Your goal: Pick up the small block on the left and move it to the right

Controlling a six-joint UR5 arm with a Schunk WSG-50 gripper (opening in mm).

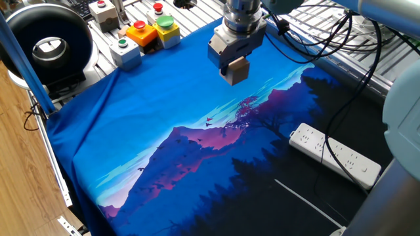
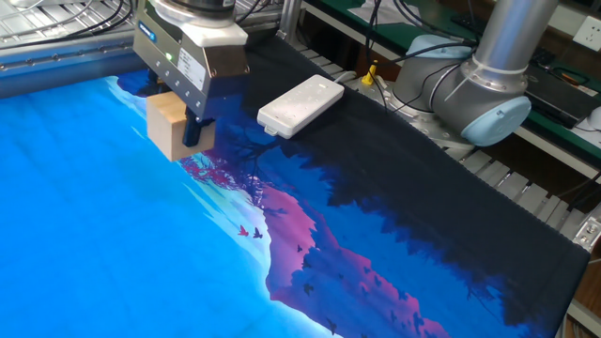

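Observation:
The small block (image 1: 237, 71) is a plain light tan wooden cube, also seen in the other fixed view (image 2: 172, 131). My gripper (image 1: 232, 68) is shut on it, one dark finger on each side, and holds it well above the blue printed cloth (image 1: 164, 105) near the far edge of the mat. In the other fixed view my gripper (image 2: 180, 129) comes down from above with the block between its fingers, over the blue part of the cloth (image 2: 84, 225). The block does not touch the cloth.
Grey and yellow button boxes (image 1: 144, 34) stand at the back left. A white power strip (image 1: 335, 156) lies on the dark right part of the cloth, also in the other fixed view (image 2: 300, 105). A black round device (image 1: 46, 39) sits far left. Cables hang behind the arm.

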